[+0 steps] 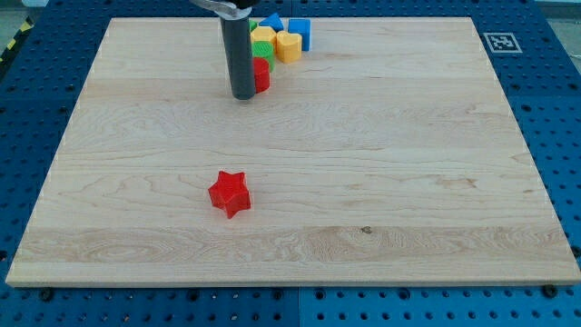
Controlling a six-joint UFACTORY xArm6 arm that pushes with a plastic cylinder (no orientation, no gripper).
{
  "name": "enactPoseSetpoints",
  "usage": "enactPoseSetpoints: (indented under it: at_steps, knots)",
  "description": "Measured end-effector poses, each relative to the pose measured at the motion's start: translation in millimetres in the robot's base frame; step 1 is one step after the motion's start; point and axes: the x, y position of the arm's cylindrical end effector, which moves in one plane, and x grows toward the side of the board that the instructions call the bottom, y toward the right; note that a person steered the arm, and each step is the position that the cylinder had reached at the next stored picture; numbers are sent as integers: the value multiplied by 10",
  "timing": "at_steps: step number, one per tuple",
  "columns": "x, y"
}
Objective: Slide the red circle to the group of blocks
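Observation:
A red block [261, 74], probably the red circle, lies near the view's top, half hidden behind my rod. My tip [242, 95] rests on the board at its left side, touching or nearly touching it. Just above it is a tight group: two green blocks [261, 49], a yellow block [262, 36], a yellow block [288, 45], a blue block [300, 32] and a blue block [270, 22]. The red block sits against the group's lower edge. A red star [230, 193] lies alone below the board's middle.
The wooden board [408, 182] lies on a blue perforated table. A black-and-white marker tag [500, 42] sits past the board's top right corner. The group lies close to the board's top edge.

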Motion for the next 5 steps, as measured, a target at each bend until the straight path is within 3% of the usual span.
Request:
enactPoseSetpoints:
  at_steps: [2,5]
  knots:
    - [-214,-307]
    - [-293,-146]
